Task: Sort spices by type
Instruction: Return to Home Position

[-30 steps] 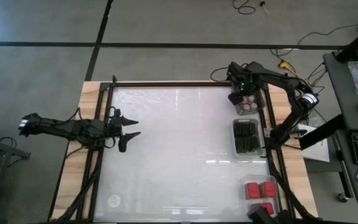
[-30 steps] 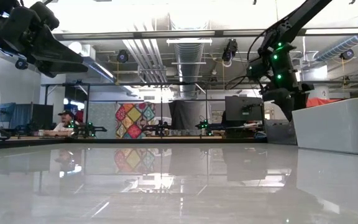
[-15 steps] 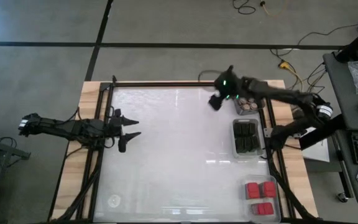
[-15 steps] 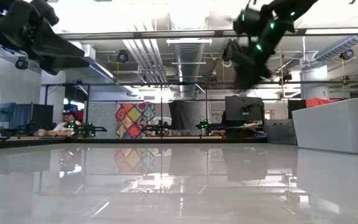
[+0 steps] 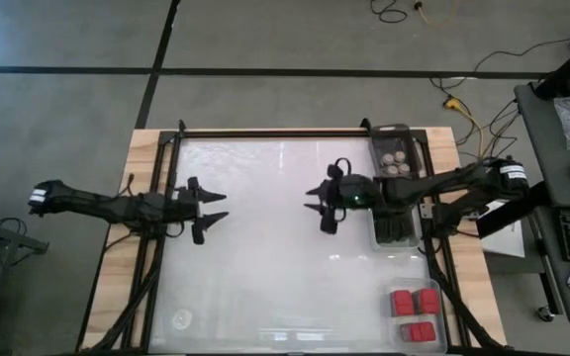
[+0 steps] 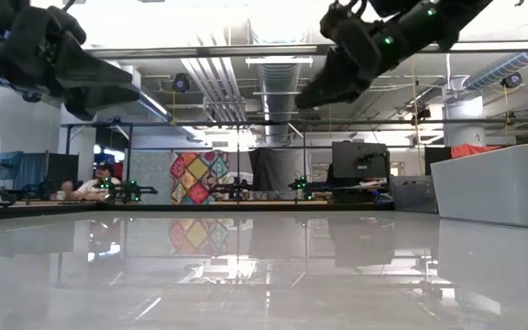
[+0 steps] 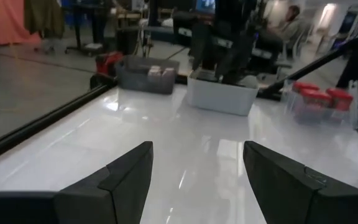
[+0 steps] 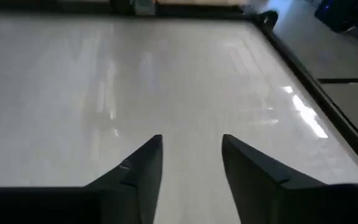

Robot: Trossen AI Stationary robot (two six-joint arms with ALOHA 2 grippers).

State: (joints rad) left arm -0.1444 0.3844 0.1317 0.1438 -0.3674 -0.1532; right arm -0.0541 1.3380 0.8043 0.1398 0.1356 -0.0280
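Note:
All spices sit in clear trays along the table's right edge. The round jars [image 5: 395, 161] are in the far tray, the dark blocks [image 5: 392, 228] in the middle tray, partly under my right arm, and the red blocks [image 5: 415, 303] in the near tray. The left wrist view shows the jars [image 7: 156, 71] and red blocks [image 7: 316, 98] too. My right gripper [image 5: 315, 204] hangs open and empty above the middle of the table, fingers pointing toward the left edge. My left gripper [image 5: 222, 205] hovers open and empty left of centre, facing it.
A dark frame rail [image 5: 285, 133] runs around the glossy white tabletop [image 5: 265, 267]. The right wrist view looks down past open fingers [image 8: 143, 163] onto bare table. A person [image 6: 93, 180] sits in the room beyond the far edge.
My right gripper has swung from above the jar tray at the far right corner toward the table's middle and near side, turning until its fingers point toward the left edge. My left gripper has edged slightly toward the right.

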